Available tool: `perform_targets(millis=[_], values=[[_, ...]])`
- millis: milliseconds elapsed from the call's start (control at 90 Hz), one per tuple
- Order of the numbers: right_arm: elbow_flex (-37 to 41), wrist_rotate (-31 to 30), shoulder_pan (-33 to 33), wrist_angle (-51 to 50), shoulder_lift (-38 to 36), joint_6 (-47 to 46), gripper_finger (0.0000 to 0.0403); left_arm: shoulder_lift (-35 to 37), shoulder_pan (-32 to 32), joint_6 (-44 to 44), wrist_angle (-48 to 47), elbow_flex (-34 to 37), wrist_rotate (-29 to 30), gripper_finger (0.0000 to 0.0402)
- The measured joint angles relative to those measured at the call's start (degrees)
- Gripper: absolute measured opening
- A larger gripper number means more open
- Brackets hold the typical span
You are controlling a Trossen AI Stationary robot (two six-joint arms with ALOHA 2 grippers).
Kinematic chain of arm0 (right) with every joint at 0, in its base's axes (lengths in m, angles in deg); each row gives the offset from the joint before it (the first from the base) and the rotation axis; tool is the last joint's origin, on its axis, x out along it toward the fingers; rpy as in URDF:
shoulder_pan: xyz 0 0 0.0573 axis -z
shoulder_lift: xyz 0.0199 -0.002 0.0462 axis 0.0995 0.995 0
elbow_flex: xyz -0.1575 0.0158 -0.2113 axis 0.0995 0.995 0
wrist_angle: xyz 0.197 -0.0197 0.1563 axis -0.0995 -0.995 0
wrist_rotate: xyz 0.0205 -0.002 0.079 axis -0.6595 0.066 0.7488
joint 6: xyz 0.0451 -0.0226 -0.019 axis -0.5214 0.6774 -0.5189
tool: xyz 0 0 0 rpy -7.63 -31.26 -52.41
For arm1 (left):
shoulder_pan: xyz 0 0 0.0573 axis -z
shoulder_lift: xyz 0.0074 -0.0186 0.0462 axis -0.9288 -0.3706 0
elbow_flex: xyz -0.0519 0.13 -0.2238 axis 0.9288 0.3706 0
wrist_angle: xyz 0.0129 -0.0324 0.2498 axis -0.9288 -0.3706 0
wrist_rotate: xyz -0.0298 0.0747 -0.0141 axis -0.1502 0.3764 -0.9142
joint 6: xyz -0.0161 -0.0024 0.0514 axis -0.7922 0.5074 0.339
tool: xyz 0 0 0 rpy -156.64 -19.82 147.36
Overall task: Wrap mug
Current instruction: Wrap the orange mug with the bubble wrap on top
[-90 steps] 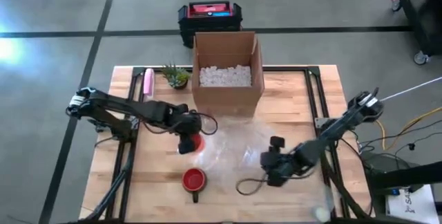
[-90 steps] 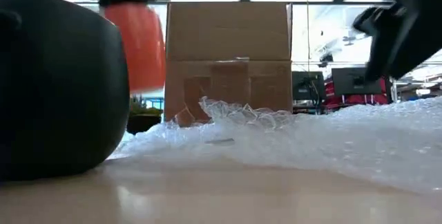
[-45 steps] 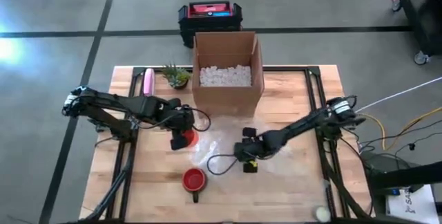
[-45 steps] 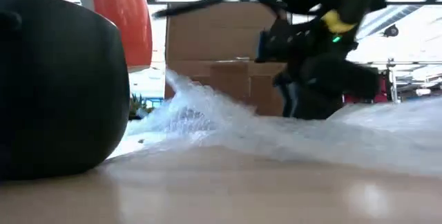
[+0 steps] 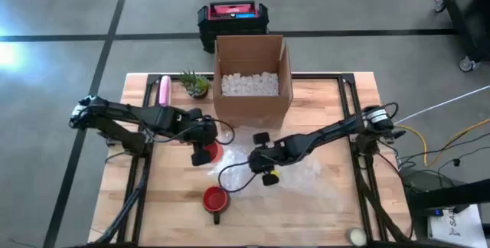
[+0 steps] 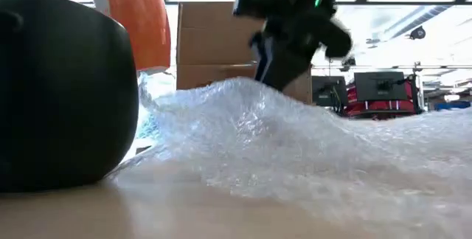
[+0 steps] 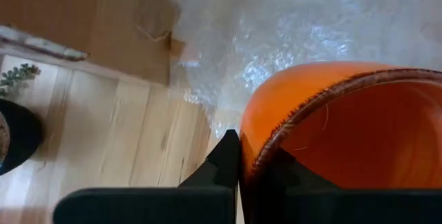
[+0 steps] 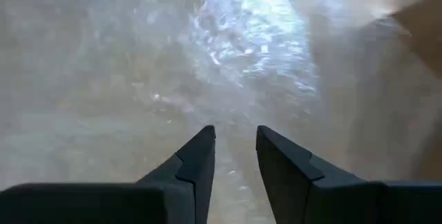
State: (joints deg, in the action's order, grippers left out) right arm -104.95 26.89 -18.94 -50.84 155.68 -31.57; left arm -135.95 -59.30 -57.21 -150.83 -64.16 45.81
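From above, the left hand [image 5: 205,153] holds the orange mug [image 5: 212,152] over the wooden tabletop [image 5: 168,194], at the edge of the bubble wrap [image 5: 302,173]. The right hand [image 5: 259,164] is over the wrap. A second red mug [image 5: 215,200] stands in front, a cardboard box [image 5: 253,79] behind.

In the low view, the orange mug [image 6: 135,23] hangs clear above the tabletop beside the raised wrap [image 6: 295,143].

In the left wrist view, the fingers [image 7: 224,162] are pinching the mug rim [image 7: 290,124].

In the right wrist view, the fingers [image 8: 197,165] stand slightly apart, over the wrap [image 8: 248,58].
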Motion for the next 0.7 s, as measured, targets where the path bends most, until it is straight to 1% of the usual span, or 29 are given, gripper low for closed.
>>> perform_targets(millis=[100, 211, 367, 422, 511, 600, 700], values=[[-0.07, 0.33, -1.70, -6.38, -4.67, -5.03, 0.0093, -0.02, 0.00, 0.33, 2.31, -0.23, -0.02, 0.0004], [1.92, 2.60, -5.01, -11.32, -10.64, -12.13, 0.0101, -0.72, 0.00, 2.07, 9.61, -0.31, -1.51, 0.0003], [8.22, 3.65, -13.80, -12.91, -18.28, -25.43, 0.0114, -5.08, 0.33, 3.91, 18.65, -1.03, -4.87, 0.0002], [11.27, 3.33, -17.63, -11.50, -20.62, -30.60, 0.0118, -7.67, 0.84, 4.68, 20.62, -1.99, -5.57, 0.0002], [16.74, 0.71, -23.55, -8.16, -22.63, -39.12, 0.0122, -13.21, 1.78, 5.86, 22.33, -5.01, -5.70, 0.0002], [21.60, -1.74, -28.11, -4.31, -22.58, -46.20, 0.0124, -19.66, 2.62, 6.95, 23.54, -9.21, -5.69, 0.0002], [25.46, -2.36, -30.74, -0.40, -21.16, -52.58, 0.0122, -27.18, 3.31, 7.83, 23.52, -14.46, -5.75, 0.0002]])
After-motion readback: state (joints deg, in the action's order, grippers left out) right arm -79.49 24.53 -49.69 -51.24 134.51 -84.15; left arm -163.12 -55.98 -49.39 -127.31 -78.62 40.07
